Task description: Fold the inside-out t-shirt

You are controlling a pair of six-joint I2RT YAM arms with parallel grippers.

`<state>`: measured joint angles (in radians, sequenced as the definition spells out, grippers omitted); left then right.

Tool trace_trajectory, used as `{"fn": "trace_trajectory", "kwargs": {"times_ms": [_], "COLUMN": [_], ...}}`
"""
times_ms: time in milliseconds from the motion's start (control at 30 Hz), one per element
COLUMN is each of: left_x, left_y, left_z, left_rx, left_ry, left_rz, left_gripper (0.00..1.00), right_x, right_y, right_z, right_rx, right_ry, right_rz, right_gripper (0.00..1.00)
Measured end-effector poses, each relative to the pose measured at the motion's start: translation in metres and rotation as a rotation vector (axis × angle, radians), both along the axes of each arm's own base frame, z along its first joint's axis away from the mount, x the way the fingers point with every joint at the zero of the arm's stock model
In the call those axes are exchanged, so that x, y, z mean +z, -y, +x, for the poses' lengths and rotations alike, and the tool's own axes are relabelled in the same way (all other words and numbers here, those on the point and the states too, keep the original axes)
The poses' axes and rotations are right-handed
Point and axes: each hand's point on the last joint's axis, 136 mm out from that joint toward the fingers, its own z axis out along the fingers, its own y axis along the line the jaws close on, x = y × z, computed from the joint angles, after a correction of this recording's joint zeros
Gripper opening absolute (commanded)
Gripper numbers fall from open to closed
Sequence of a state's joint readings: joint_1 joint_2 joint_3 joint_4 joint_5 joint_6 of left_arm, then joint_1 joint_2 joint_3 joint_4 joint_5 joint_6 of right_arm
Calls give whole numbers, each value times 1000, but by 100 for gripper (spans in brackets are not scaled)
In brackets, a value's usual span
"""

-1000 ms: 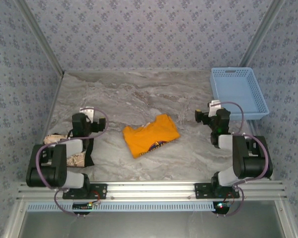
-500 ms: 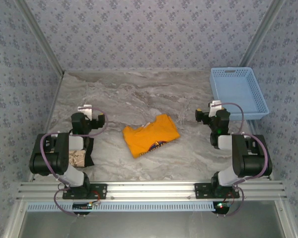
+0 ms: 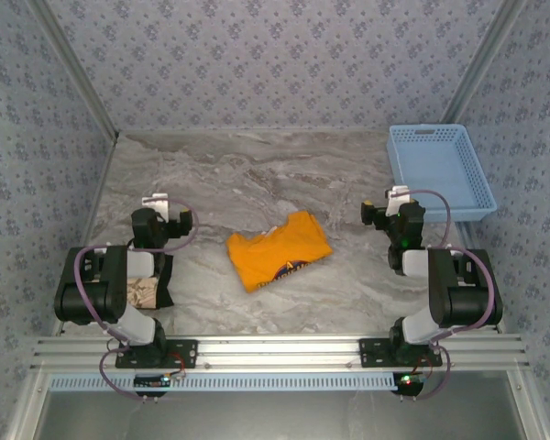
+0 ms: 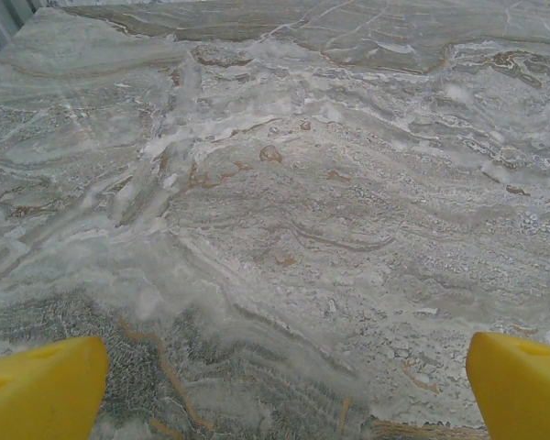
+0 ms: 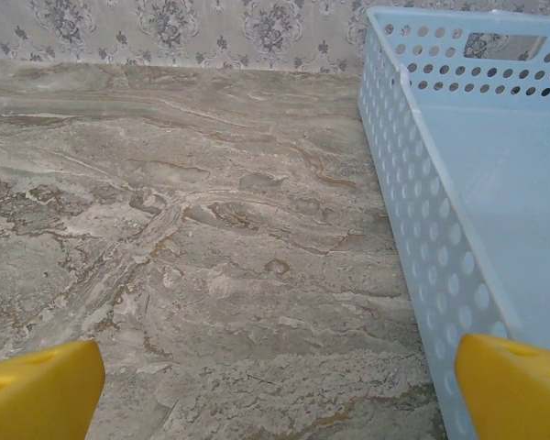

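Both claws stand wide open and hold nothing. At the left of the overhead frame sits the left claw (image 3: 168,215); the right claw (image 3: 391,207) is at the right, just beside the near corner of a blue basket (image 3: 440,174). Between them, just below the frame's centre, the orange-yellow t-shirt (image 3: 279,249) lies in a compact bundle on the marble surface (image 3: 257,174), a dark graphic facing up, well apart from either claw.

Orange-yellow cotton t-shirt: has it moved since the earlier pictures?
No. The orange-yellow cotton t-shirt keeps the same place against the light blue perforated plastic basket.
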<state>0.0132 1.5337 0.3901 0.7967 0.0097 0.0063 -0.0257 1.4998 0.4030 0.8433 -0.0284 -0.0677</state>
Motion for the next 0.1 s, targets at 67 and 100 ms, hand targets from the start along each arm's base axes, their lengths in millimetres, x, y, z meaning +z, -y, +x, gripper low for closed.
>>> {"fn": "trace_trajectory", "kwargs": {"times_ms": [67, 100], "left_x": [0, 0], "left_y": [0, 0], "left_z": [0, 0], "left_rx": [0, 0], "left_ry": [0, 0], "left_rz": [0, 0], "left_gripper": [100, 100], "right_x": [0, 0], "right_y": [0, 0], "right_z": [0, 0], "right_rx": [0, 0], "right_ry": [0, 0], "right_rz": [0, 0], "right_gripper": [100, 100]}}
